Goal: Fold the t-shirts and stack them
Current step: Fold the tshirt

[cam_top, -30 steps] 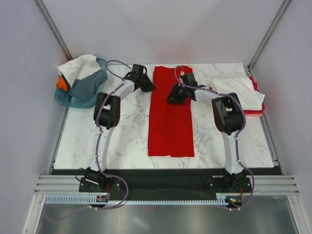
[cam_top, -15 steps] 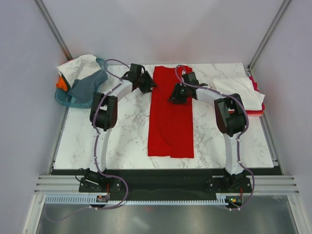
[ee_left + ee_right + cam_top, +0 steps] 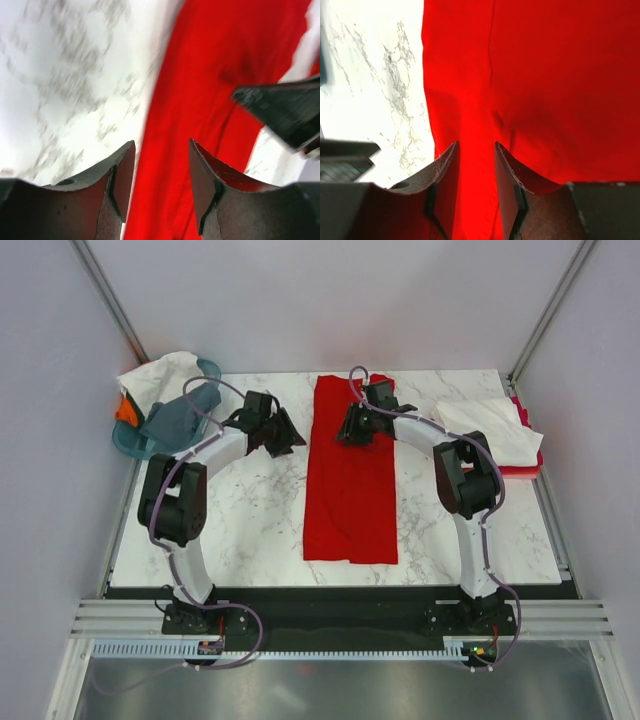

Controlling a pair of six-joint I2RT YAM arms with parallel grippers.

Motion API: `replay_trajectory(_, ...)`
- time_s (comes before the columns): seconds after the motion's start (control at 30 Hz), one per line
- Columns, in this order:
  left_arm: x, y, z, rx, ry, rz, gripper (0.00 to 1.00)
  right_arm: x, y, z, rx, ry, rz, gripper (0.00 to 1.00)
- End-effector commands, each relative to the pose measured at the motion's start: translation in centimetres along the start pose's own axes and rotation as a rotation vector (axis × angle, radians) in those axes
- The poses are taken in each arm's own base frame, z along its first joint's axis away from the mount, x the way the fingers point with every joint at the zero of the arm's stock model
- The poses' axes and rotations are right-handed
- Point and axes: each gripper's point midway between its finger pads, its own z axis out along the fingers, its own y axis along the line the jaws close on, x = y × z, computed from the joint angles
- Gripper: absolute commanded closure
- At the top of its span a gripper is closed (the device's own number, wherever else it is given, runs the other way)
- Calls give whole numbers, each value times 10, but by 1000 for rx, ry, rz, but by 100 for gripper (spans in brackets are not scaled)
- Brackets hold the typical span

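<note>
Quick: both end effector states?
Left end effector: open, empty, beside the bright red cloth t-shirt.
Right end effector: open, empty, above that t-shirt.

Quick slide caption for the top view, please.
Red t-shirt folded into a long strip; right gripper over its far end, left gripper beside it above the marble table.

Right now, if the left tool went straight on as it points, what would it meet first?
Most likely the near edge of the red t-shirt, just ahead of the left tool; depth is unclear.
</note>
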Motion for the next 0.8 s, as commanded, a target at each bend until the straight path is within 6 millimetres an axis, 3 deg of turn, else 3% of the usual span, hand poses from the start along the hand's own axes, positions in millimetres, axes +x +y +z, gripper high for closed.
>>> replay_trajectory(0.0,32,12,-14,-3,22,50,46,-4,1,9,15,-6,-5,58)
replay_trajectory(0.07,45,6,-26,18,15,67,46,0,-2,14,29,2,-4,58)
replay_trajectory(0.13,77,19,-30,1,69,72,46,2,-4,16,41,4,-8,59)
replay_trajectory(0.17,83,18,-36,10,67,82,45,3,-9,17,58,5,-7,59)
replay_trajectory(0.2,103,26,-38,-5,108,90,45,3,-10,16,64,3,-13,59)
replay_trajectory(0.4,163,38,-57,-3,206,107,45,6,-18,16,100,3,-27,59)
replay_trajectory(0.57,194,47,-69,-2,265,112,46,10,-22,21,109,12,-32,60)
replay_trajectory(0.77,223,53,-76,-11,325,113,48,11,-20,23,101,18,-30,72)
